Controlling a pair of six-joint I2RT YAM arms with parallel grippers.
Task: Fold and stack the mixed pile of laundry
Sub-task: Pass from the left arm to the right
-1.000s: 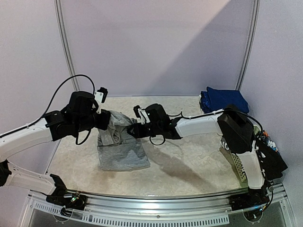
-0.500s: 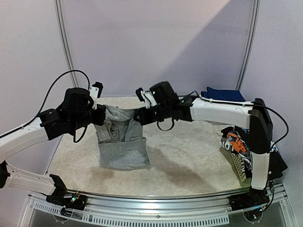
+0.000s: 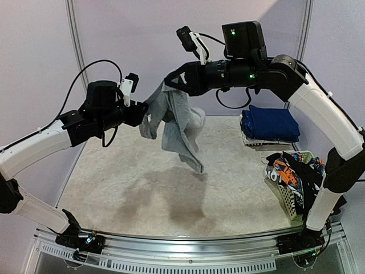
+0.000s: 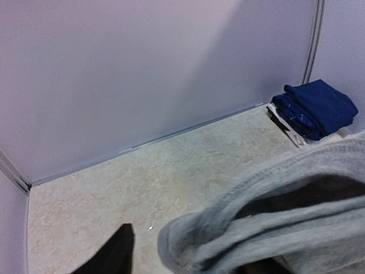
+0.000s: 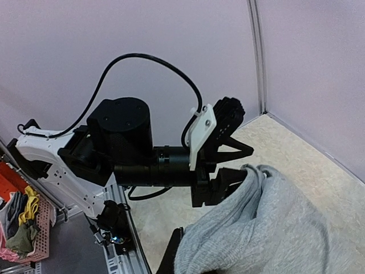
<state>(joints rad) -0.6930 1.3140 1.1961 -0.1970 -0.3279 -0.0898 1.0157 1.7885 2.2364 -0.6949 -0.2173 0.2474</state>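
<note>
One grey shirt [image 3: 178, 120] is held up in the air, well to the left of the folded blue stack [image 3: 270, 124] and higher than it, with its hem clear of the table [image 3: 102, 177]. It is pinched at its top edge by the right gripper [image 3: 171, 81], whose jaws are closed on the cloth. The left gripper [image 3: 141, 111], further left of the stack, is seen with its jaws parted; the shirt's edge lies against them but does not appear to be clamped. The rest of the laundry [image 3: 288, 171] is heaped in the basket [image 3: 283, 200] just in front of the stack.

The step is judged to be the shaking-out before folding. Next, a fresh corner needs to be taken by the left gripper so that the shirt can be spread flat.

A second earlier the shirt was lying on the table with only its top edge raised, and the left jaws were shut on it.
</note>
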